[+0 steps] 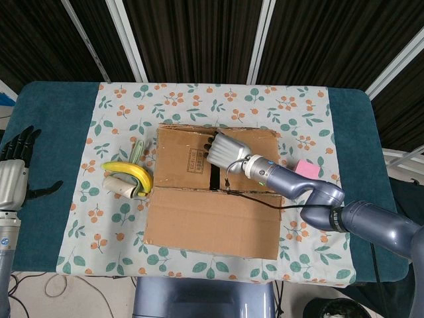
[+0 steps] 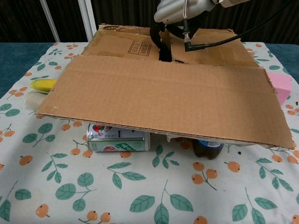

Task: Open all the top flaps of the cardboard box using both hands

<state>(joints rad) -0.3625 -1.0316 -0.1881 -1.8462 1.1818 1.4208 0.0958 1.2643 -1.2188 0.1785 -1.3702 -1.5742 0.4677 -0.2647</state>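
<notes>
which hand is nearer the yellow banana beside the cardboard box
Right. The right hand is over the brown cardboard box, at the gap between its flaps, across one flap from the yellow banana. The left hand hangs off the table's left edge.

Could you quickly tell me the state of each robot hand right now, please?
Left robot hand: open, holding nothing.
Right robot hand: fingers reach into the gap between the box flaps; grip cannot be told.

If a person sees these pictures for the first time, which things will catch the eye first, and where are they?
The big cardboard box in the middle of the floral tablecloth stands out first, its near flap folded out toward the robot. The right hand reaches over the box, its fingers at the dark gap between two inner flaps. A yellow banana lies to the left of the box.
</notes>
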